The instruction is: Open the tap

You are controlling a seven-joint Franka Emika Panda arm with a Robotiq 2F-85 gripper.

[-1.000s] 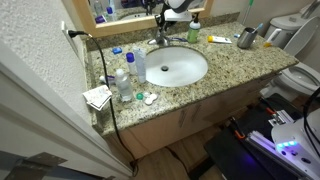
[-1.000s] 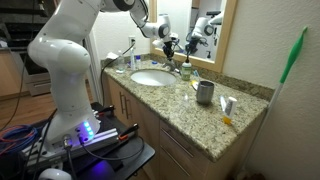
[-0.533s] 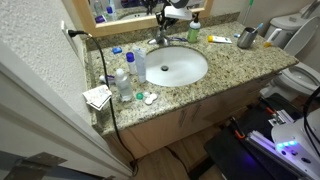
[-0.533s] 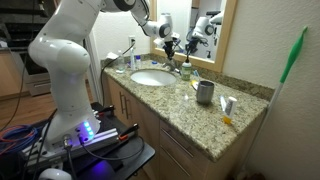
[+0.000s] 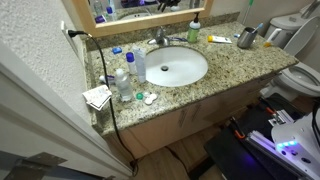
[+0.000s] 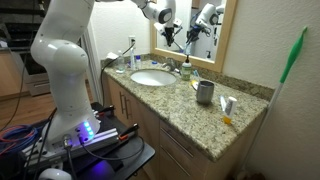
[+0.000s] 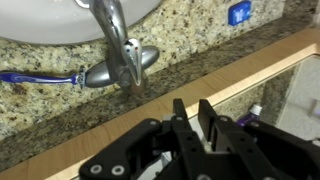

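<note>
Gripper (image 7: 194,118) drawn narrow, likely holding something small, hovering above the tap (image 7: 120,55).
Tap stands at the basin's (image 5: 180,68) far rim; rigid, fixed, slick chrome, so likely best to nudge the top lever, not pinch.

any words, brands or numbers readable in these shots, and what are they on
No text can be read in any view.
Clear plastic bottle: any label is too small to read.
Green bottle: label too blurred to read.
Tube on the counter: print too small to read.
Small blue item in the wrist view: any print is blurred.
</note>
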